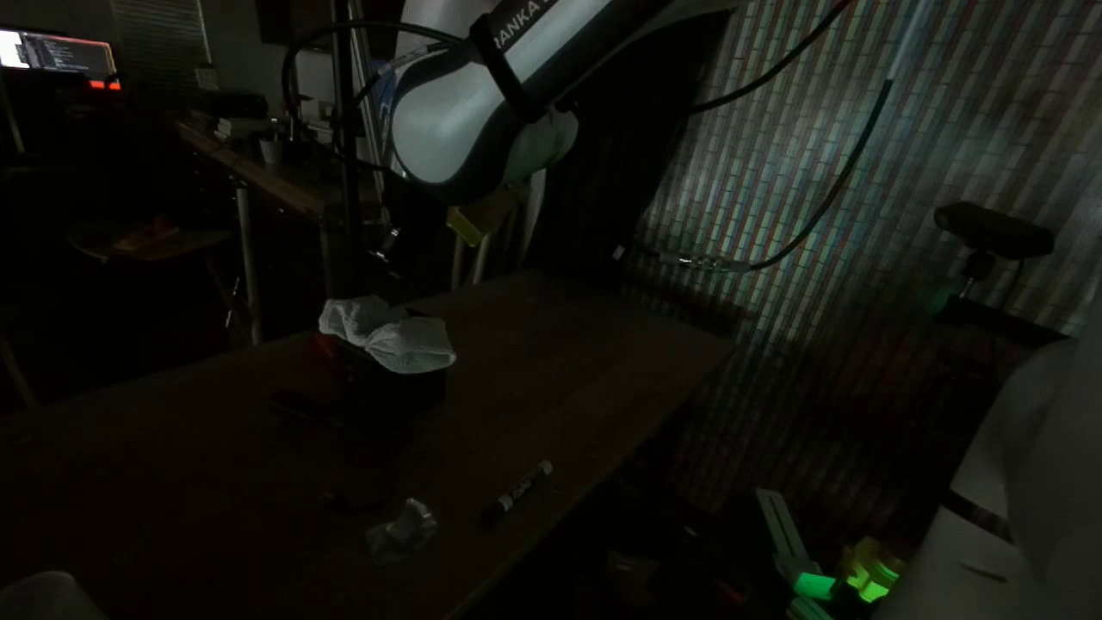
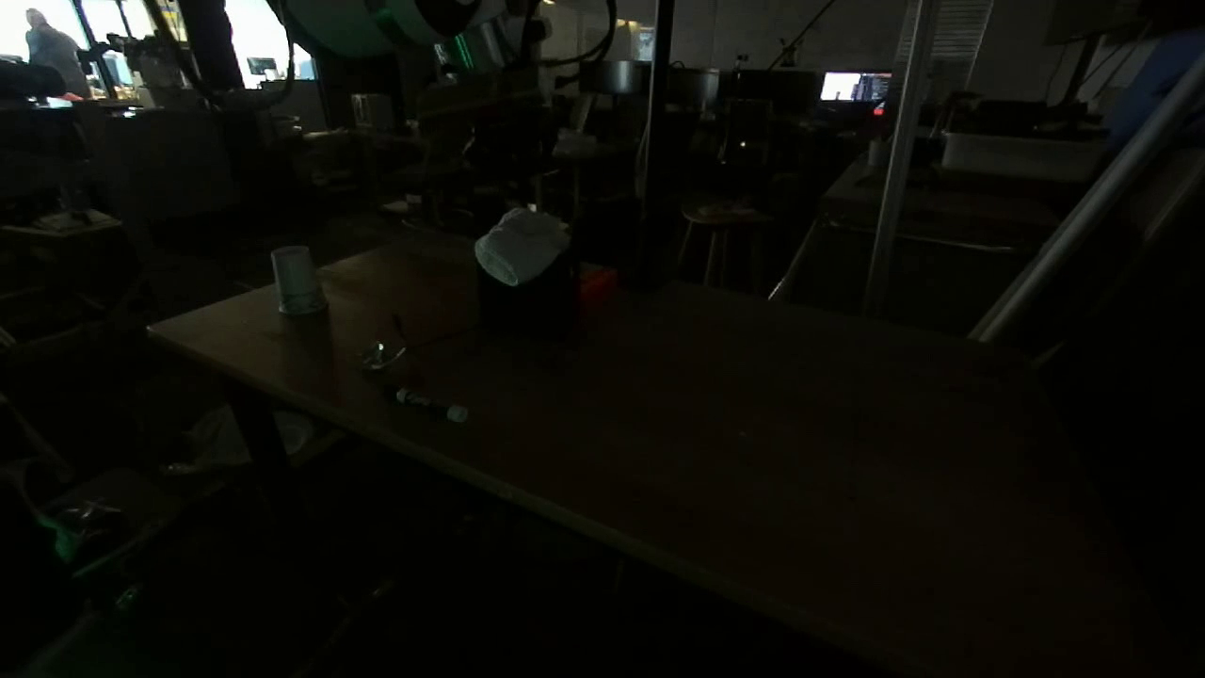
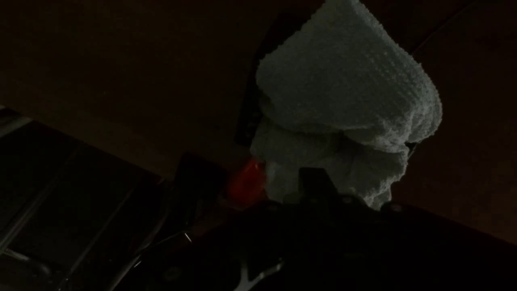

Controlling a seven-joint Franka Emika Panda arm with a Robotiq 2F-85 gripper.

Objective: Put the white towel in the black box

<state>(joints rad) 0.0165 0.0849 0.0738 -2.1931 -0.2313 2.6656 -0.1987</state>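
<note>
White terry towel, black box and reddish-brown wooden worktop meet our eyes; the brick-patterned backdrop here wears grey, red and green stripes.

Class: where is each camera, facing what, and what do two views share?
In an exterior view: outside, looking down across the dark brown wooden table; white-and-black robot arm at top.
In an exterior view: outside, facing over the table towards a lit rectangular screen; part of the arm at top.
Wrist view: on the wrist, looking down at the white terry towel; dark end effector at bottom.
Both exterior views share table, arm, towel and the black box beneath it.
</note>
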